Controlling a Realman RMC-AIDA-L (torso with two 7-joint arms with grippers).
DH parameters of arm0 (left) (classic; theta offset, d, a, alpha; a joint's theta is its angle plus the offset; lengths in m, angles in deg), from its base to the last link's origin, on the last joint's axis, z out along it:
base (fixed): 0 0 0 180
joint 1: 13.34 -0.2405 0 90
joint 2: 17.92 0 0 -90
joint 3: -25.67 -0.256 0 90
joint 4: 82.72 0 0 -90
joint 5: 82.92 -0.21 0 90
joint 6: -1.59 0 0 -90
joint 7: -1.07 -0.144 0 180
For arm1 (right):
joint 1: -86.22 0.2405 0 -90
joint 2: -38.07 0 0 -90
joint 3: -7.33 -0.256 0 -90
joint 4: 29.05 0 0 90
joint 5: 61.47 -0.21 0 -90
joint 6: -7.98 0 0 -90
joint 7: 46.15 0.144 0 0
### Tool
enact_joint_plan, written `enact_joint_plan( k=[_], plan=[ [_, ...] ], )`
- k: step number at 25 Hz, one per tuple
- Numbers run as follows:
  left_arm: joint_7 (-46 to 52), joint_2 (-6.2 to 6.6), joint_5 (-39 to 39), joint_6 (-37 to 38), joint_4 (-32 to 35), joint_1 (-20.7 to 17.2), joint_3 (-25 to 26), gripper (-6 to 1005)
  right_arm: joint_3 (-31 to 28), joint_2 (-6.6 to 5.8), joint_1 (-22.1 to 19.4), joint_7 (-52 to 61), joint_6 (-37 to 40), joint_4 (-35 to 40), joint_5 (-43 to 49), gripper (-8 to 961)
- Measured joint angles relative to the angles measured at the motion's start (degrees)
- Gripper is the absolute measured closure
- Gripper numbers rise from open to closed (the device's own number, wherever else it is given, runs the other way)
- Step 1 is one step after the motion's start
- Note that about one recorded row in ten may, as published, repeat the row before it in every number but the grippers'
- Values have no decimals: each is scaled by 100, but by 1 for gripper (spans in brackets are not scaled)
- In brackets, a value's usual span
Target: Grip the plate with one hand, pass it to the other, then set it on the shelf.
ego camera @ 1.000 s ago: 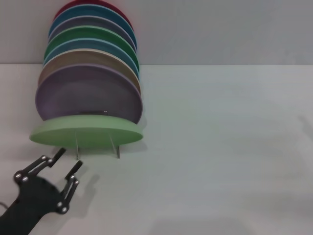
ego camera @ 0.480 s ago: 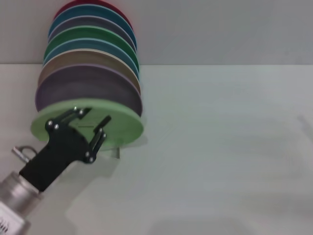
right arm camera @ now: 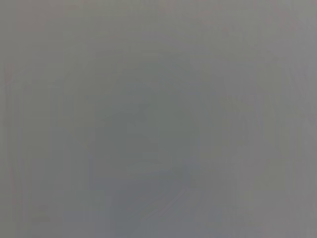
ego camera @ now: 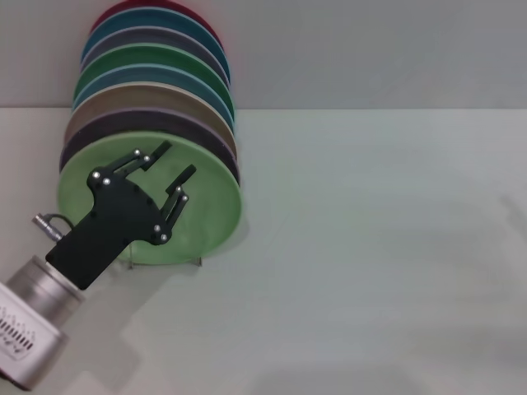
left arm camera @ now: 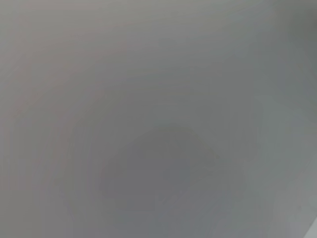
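Note:
The pale light-green plate (ego camera: 212, 210) stands nearly upright at the front of a row of plates, leaning back on the lilac plate (ego camera: 216, 141). Its lower edge rests in the thin wire shelf (ego camera: 198, 262). My left gripper (ego camera: 175, 160) is open and empty, with its black fingers spread in front of the plate's face; I cannot tell whether they touch it. The right gripper is out of view. Both wrist views show only blank grey.
Behind the light-green plate stand several upright plates, among them a tan one, a darker green one (ego camera: 148, 56) and a red one at the back. The white table (ego camera: 370, 247) stretches to the right. A grey wall lies behind.
My left gripper has risen from the table's front left to in front of the plate. The light-green plate has tipped from nearly flat to nearly upright against the lilac plate.

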Motion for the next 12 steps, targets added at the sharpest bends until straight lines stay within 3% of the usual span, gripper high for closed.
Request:
enact_joint_plan(
  k=[8,11,12],
  plan=[
    [-61,-27,-8,418,-117,-659,8,644,-31,0,-12,-20,1,3,1,369],
    [-61,-27,-8,418,-117,-659,8,644,-48,0,-7,-116,10,29,-24,368],
    [-40,-53,53,831,-235,-1176,356,644,-51,6,-11,-317,39,96,-60,368]
  ],
)
